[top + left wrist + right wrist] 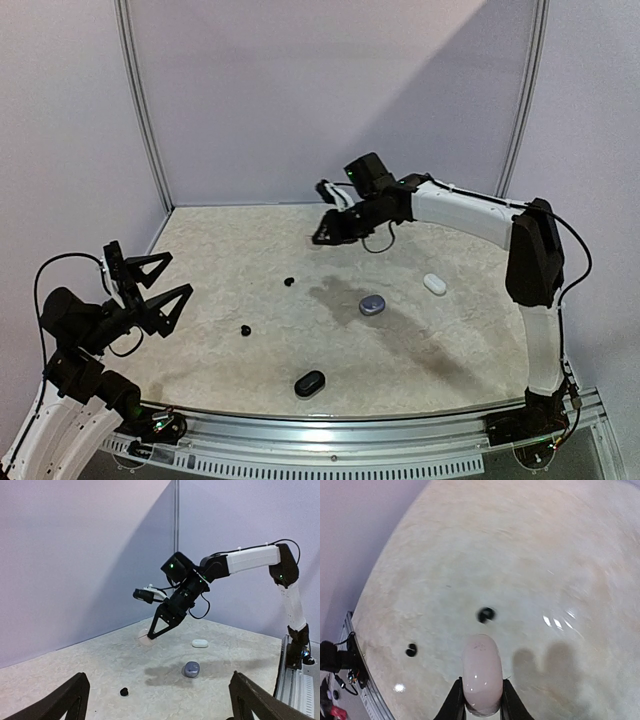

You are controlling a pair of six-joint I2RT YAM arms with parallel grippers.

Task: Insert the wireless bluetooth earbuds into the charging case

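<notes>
My right gripper [320,237] is raised over the far middle of the table, shut on a pale pink pebble-shaped charging case [481,672]. The case is closed and sticks out between the black fingers [455,705]. The left wrist view shows it too [146,639], held above the table. Two black earbuds lie on the table: one [289,281] below the right gripper, also in the right wrist view [486,614], and one [245,330] nearer the left arm [411,650]. My left gripper [180,274] is open and empty, raised at the left edge.
A grey-blue case [371,305] lies mid-table, a white case [434,284] to its right, and a black case [309,383] near the front edge. Walls stand behind and to the left. A metal rail [350,430] runs along the front.
</notes>
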